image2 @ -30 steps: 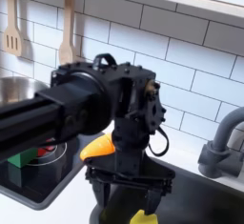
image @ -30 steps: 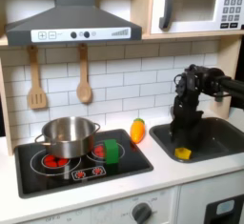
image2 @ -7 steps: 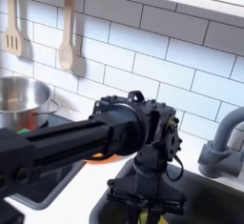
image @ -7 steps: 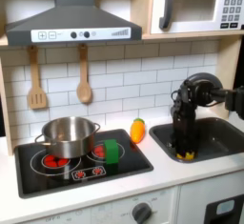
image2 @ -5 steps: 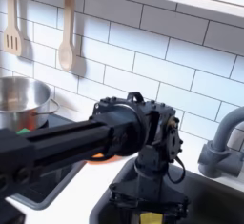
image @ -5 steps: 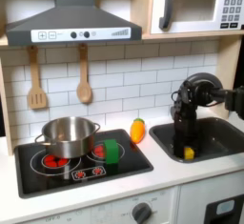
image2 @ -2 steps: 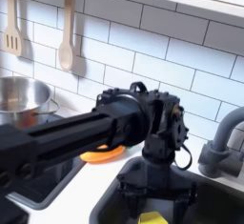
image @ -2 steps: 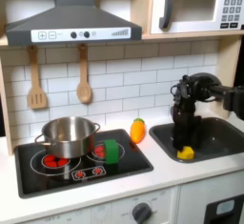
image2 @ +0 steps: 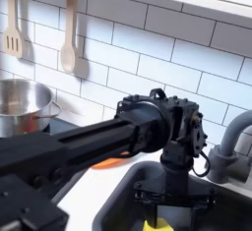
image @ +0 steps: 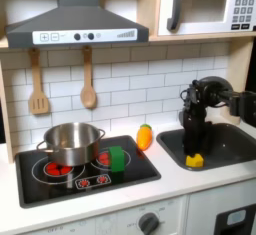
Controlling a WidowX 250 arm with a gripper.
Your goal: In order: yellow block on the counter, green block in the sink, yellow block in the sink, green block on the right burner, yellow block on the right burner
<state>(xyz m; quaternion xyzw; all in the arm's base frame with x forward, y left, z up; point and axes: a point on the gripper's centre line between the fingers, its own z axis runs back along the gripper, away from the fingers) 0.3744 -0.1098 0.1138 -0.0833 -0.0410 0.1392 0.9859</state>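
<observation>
The yellow block (image: 194, 160) lies on the floor of the dark sink (image: 228, 142), near its front left corner in the first exterior view. My gripper (image: 192, 147) hangs straight down just above it, open, with nothing between its fingers. In the second exterior view the gripper (image2: 167, 207) is over the yellow block (image2: 155, 225) at the bottom edge, inside the sink (image2: 118, 207). The green block (image: 117, 158) stands on the black cooktop's right burner, beside the steel pot (image: 70, 142). The pale counter (image: 170, 184) runs along the front.
An orange-yellow toy with a green tip (image: 145, 136) lies on the counter between cooktop and sink. The faucet (image2: 232, 142) rises at the second exterior view's right. Wooden utensils (image: 88, 84) hang on the tiled wall. My black arm (image2: 69, 166) crosses the second exterior view.
The gripper has moved down toward the sink floor and shifted toward the second exterior view's right. The yellow block stays in the sink. The green block has not moved.
</observation>
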